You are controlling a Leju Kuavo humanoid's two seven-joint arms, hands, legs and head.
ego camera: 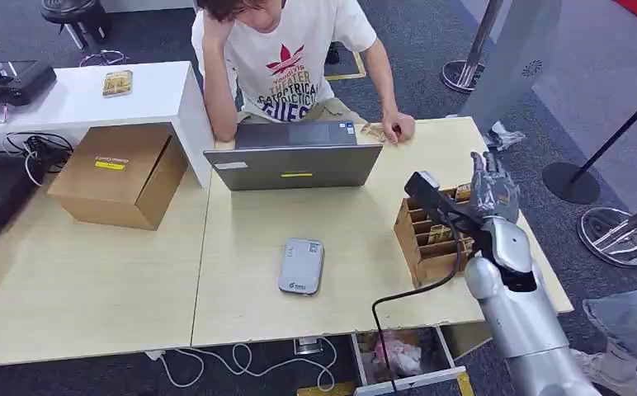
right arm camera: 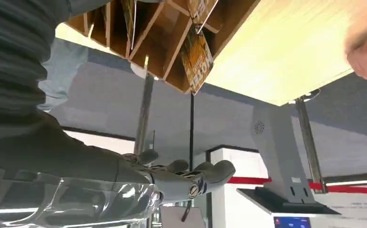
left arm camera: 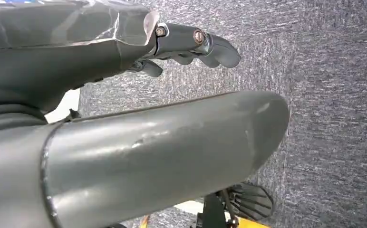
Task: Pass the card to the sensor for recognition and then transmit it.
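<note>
Nothing is done yet: the right hand [ego camera: 493,191], fingers spread and empty, hovers over the card rack [ego camera: 431,241] (sensor [ego camera: 301,266] at nine o'clock, untouched).

We see open tabletop [ego camera: 356,247] between the grey sensor [ego camera: 302,266] and the wooden card rack [ego camera: 427,239] at the right edge; a laptop [ego camera: 294,157] and person's hand [ego camera: 398,128] block the far edge.

Office: desks [ego camera: 92,289], laptop [ego camera: 294,157], queue stanchions [ego camera: 575,177].
</note>
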